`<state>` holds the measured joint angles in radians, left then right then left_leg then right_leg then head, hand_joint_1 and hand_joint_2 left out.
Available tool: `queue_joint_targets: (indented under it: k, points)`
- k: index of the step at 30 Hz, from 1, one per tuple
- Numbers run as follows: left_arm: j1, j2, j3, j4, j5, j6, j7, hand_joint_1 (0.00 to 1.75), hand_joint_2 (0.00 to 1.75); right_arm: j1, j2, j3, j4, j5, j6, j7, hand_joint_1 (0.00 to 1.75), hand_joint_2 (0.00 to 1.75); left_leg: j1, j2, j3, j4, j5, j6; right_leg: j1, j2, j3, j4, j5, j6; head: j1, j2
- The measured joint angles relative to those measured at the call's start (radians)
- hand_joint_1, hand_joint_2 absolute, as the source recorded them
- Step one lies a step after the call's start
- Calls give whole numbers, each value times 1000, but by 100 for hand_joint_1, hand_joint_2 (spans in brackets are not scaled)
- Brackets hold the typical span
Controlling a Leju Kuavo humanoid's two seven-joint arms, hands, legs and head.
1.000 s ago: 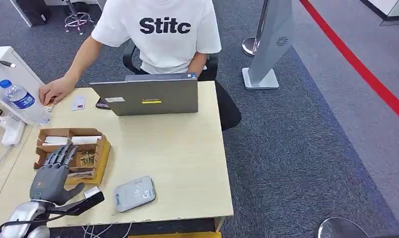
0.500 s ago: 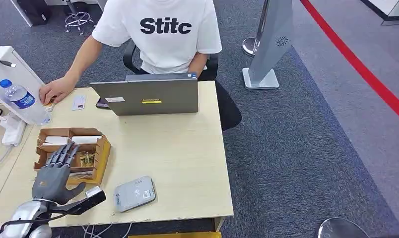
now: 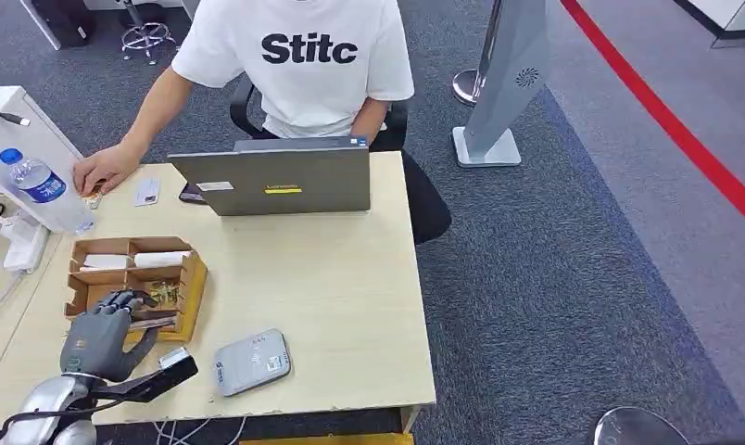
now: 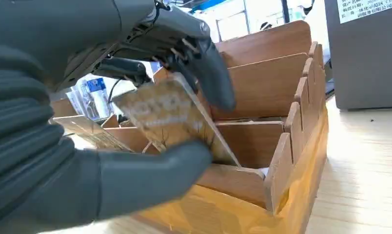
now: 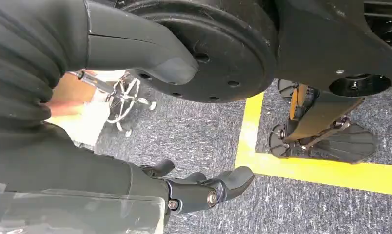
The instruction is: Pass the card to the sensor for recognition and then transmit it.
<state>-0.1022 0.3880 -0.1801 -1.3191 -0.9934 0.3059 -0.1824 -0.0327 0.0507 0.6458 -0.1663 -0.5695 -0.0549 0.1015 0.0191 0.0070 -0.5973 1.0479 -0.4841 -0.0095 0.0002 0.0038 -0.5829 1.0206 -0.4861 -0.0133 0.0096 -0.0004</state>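
You see the left hand (image 3: 98, 336) over the near compartment of the wooden divided box (image 3: 189, 289), which stands on the left part of the light wooden table (image 3: 341, 306). Its fingers are curled down into the box. From the left wrist camera the picture is more clear: the thumb (image 4: 150, 178) and the dark fingers (image 4: 211, 73) pinch a card (image 4: 172, 119) with a pale patterned face. The card is tilted, with its lower edge inside the compartment between the wooden dividers. So the left hand has hold of the card, and the card is at the box, only partly lifted out.

The card sensor (image 3: 250, 362), a flat grey device with rounded corners, lies on the table just to the right of the box, near the front edge. It is apart from the hand and from the card.

The right hand (image 5: 208, 187) hangs low over grey carpet and a yellow floor line. Its fingers are a little bent and apart, and nothing is in them.

At the far side of the table stands a grey laptop (image 3: 276, 181), and behind it sits a person in a white T-shirt (image 3: 304, 56). The hand of this person (image 3: 105, 169) rests on the far left corner of the table, near a water bottle (image 3: 43, 188) with a blue cap. A small white card (image 3: 147, 192) lies just beside that hand.
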Motion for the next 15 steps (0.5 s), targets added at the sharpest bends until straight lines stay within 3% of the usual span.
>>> queue_joint_targets:
  k: [15]
  points:
    - [11, 2, 0, -13, 18, 14, -16, 175, 175, 0, -1, 1, 0, -1, 0, 0, 0, 175, 0, 0, 0, 0, 0, 0, 0, 0, 0, 0, 0, 0, 0, 0]
